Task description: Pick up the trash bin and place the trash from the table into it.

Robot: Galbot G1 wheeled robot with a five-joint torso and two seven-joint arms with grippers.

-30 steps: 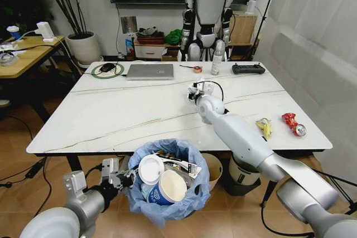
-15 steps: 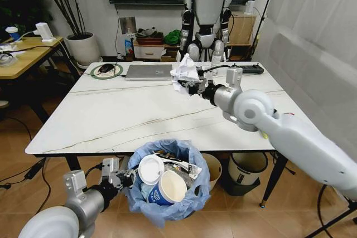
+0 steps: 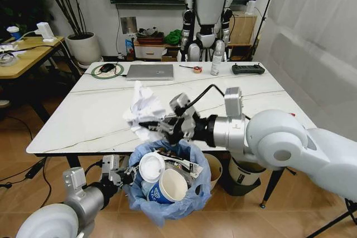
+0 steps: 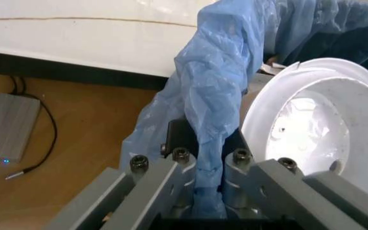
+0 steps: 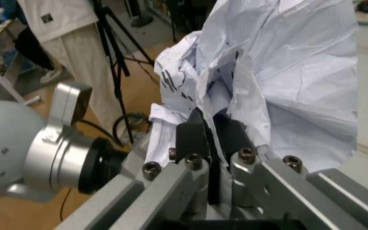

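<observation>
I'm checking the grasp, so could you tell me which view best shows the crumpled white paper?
The right wrist view: the right gripper pinches the crumpled white paper. The head view shows it above the trash bin.

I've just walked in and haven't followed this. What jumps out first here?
The right tool grips a crumpled white paper wad above the table's near edge, just over the trash bin. The left tool pinches the bin's blue bag rim, holding it below the table edge, already stuffed with cups.
</observation>
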